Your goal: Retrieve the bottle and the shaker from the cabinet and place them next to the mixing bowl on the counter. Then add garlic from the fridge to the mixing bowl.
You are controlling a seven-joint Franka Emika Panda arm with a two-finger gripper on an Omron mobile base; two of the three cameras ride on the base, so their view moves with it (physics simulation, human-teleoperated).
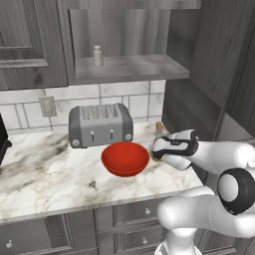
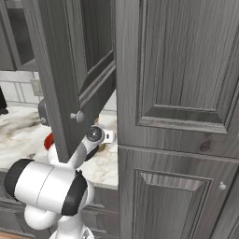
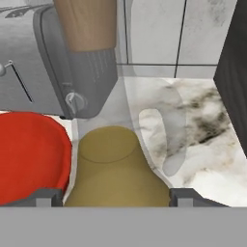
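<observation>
Hand view shows the two dark finger tips of the gripper (image 3: 116, 197) standing wide apart, one on each side of the small pear-shaped bottle with amber-yellow liquid (image 3: 113, 169). Whether the tips press on the glass cannot be told. The bottle's orange-brown stopper (image 3: 87, 24) rises near the top of this view. Just beside the bottle sits the wide shiny red mixing bowl (image 3: 31, 154), and behind both stands a grey metal toaster (image 3: 58, 62). All three rest on the white marble counter (image 3: 202, 144). From the left base view, the small grey-white shaker (image 1: 97, 56) stands on the open shelf of the dark grey wooden cabinet (image 1: 129, 67), up above the toaster.
</observation>
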